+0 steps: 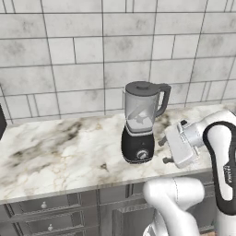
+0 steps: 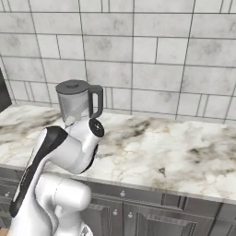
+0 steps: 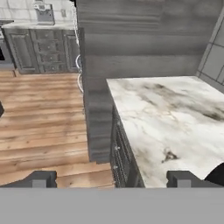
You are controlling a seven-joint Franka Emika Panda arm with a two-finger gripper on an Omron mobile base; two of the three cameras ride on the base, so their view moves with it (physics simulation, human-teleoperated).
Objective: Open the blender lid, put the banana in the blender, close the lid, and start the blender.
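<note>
One blender (image 1: 139, 123) stands upright on the marble surface (image 1: 55, 152) near the tiled wall, and I take it as my landmark. Its lid (image 1: 142, 86) sits on top of the jar, its handle turned toward my arm's side. My tool (image 1: 164, 151) hangs just beside the blender base, past the front edge of the surface, its fingers (image 3: 39, 179) spread wide and released, grasping nothing.
</note>
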